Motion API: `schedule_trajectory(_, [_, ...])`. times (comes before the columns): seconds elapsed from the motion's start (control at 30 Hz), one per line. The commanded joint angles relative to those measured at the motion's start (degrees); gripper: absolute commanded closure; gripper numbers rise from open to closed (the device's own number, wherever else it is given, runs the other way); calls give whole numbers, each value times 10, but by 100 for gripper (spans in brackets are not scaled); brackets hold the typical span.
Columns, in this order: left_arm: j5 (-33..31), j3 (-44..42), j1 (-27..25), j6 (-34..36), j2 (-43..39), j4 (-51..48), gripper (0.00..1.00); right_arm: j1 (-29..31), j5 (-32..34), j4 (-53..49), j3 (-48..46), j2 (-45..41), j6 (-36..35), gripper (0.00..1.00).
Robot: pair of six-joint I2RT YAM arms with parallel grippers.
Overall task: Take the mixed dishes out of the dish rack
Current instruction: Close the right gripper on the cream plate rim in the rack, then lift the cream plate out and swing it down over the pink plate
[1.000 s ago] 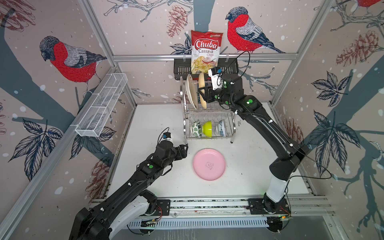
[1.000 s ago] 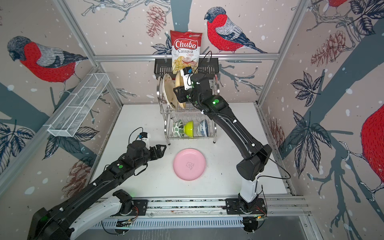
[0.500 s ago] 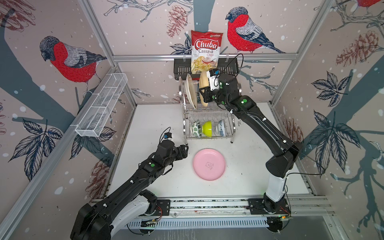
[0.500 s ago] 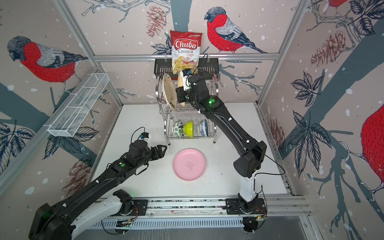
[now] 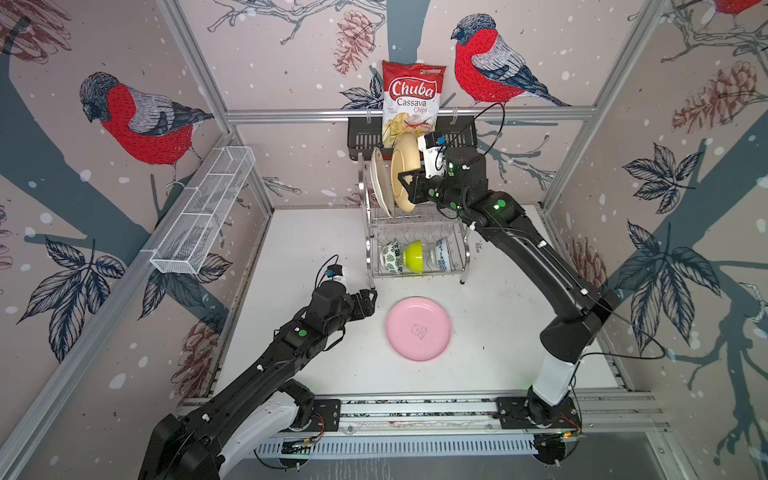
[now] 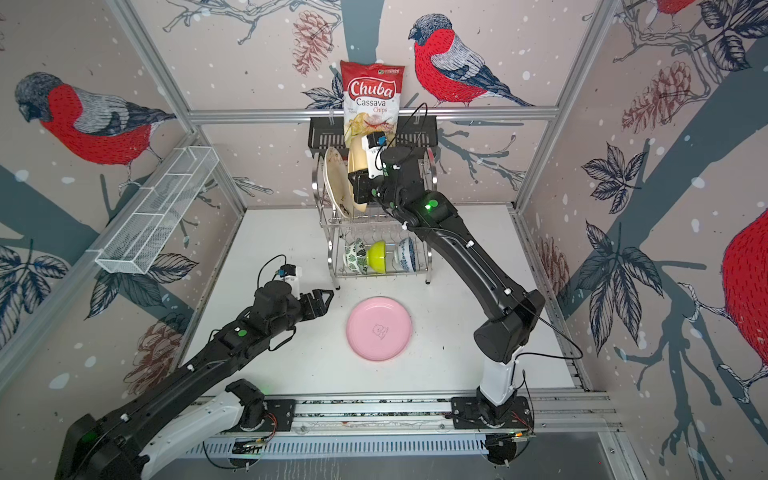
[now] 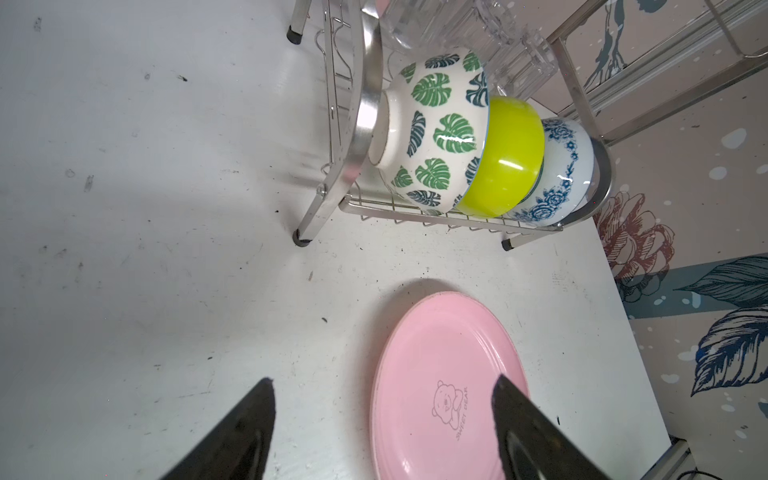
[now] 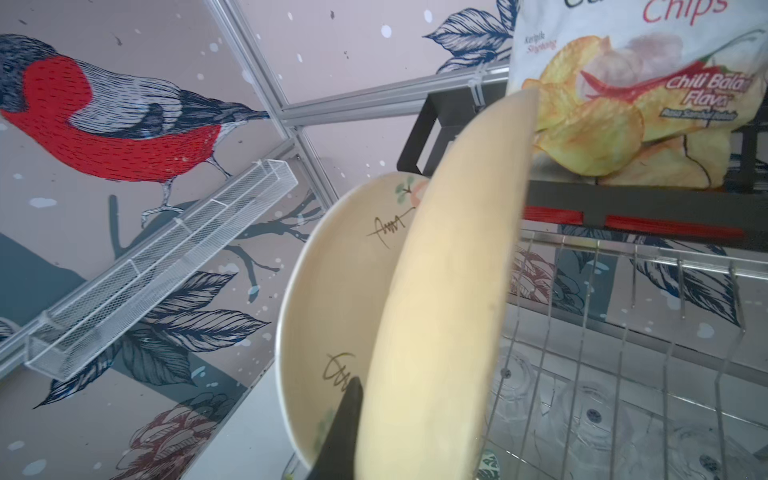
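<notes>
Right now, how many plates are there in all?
3. The pink plate lies flat on the table before the dish rack; the cream floral plate stands in the rack's top tier; the pale yellow plate beside it is gripped by the right hand. None seems hidden.

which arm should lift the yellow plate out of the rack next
Right. The right gripper is clamped on the pale yellow plate at its rim, in the dish rack top tier. The left gripper hangs open, low beside the pink plate on the table, away from that tier.
</notes>
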Motion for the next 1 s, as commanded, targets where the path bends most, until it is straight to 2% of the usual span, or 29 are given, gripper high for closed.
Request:
schedule_trajectory(0.0, [-2, -4, 1, -1, -10, -7, 19, 10, 6, 21, 0, -23, 7, 87])
schedule_trajectory(0.2, [-8, 2, 1, -7, -35, -37, 19, 59, 54, 18, -22, -84, -4, 88])
schedule_trajectory(0.37, [-20, 42, 1, 0, -54, -94, 19, 150, 145, 10, -81, -158, -39, 88])
schedule_trajectory(0.57, [-41, 142, 3, 21, -65, -187, 15, 303, 344, 11, -245, -263, -91, 90])
schedule_trajectory(0.7, [-43, 222, 3, 33, -51, -252, 8, 369, 443, 2, -370, -318, -89, 91])
schedule_trajectory(0.77, [-47, 258, 3, 39, -39, -284, 2, 391, 474, -13, -417, -340, -75, 92])
schedule_trajectory(0.97, [-13, 327, 3, 56, -14, -323, 2, 467, 566, -20, -539, -367, -57, 94])
